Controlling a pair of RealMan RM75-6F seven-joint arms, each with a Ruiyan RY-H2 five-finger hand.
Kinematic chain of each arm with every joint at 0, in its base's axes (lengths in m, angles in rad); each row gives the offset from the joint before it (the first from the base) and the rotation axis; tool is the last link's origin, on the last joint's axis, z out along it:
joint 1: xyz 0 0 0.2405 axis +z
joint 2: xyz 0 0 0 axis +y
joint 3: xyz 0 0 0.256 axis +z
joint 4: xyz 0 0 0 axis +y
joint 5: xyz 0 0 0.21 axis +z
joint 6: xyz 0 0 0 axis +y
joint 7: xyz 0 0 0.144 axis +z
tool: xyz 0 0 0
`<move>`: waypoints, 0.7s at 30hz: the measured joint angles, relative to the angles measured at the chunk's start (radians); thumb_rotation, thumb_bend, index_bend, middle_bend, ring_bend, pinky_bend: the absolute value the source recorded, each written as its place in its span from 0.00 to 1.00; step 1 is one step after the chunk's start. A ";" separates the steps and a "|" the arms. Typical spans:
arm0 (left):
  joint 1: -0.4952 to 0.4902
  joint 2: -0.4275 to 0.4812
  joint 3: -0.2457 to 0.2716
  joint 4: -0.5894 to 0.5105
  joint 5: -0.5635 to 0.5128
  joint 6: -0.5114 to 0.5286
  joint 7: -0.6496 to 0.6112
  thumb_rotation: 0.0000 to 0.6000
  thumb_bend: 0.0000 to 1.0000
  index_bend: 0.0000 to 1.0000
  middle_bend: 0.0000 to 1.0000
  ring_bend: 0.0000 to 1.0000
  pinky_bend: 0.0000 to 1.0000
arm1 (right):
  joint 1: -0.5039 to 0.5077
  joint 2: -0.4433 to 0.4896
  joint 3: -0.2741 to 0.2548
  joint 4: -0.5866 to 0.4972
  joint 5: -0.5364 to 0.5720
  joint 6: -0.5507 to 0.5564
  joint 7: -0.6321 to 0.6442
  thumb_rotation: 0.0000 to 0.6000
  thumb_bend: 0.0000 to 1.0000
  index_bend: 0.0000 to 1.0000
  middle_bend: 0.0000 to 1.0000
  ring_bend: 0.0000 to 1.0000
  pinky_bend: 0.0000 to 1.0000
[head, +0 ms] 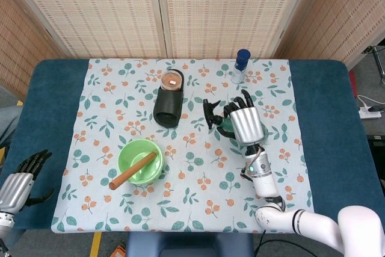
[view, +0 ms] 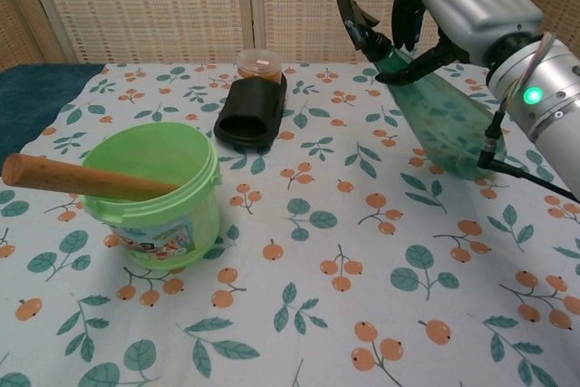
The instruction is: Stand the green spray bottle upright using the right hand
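The green spray bottle (view: 439, 120) is tilted, with its black nozzle (view: 355, 17) raised toward the upper left and its base low on the flowered cloth at the right. My right hand (view: 462, 11) grips the bottle around its neck from above. In the head view the right hand (head: 246, 123) covers most of the bottle, and only the black nozzle (head: 211, 112) and a bit of green show. My left hand (head: 21, 182) hangs off the table's left front corner, fingers apart and holding nothing.
A green cup (head: 140, 162) with a wooden rolling pin (head: 132, 170) in it stands at the front left. A black slipper (head: 169, 106) and a brown-lidded jar (head: 172, 80) lie mid-table. A blue-capped bottle (head: 241, 65) stands at the back right.
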 measured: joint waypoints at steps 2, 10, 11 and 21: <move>0.000 -0.001 0.000 0.001 0.000 0.000 0.001 1.00 0.25 0.04 0.00 0.00 0.11 | -0.012 0.004 -0.003 -0.002 -0.010 0.010 0.039 1.00 0.18 0.71 0.55 0.31 0.16; -0.002 -0.008 0.002 0.004 0.003 -0.003 0.010 1.00 0.25 0.04 0.00 0.00 0.11 | -0.059 0.024 -0.010 0.011 -0.061 0.058 0.248 1.00 0.18 0.71 0.55 0.31 0.16; -0.002 -0.009 0.002 0.004 0.004 -0.002 0.013 1.00 0.25 0.04 0.00 0.00 0.11 | -0.065 0.027 -0.011 0.020 -0.071 0.066 0.288 1.00 0.18 0.71 0.55 0.31 0.16; -0.001 -0.019 0.004 0.006 0.009 0.005 0.024 1.00 0.25 0.04 0.00 0.00 0.11 | -0.096 0.016 -0.024 0.212 -0.170 0.142 0.698 1.00 0.18 0.71 0.55 0.31 0.16</move>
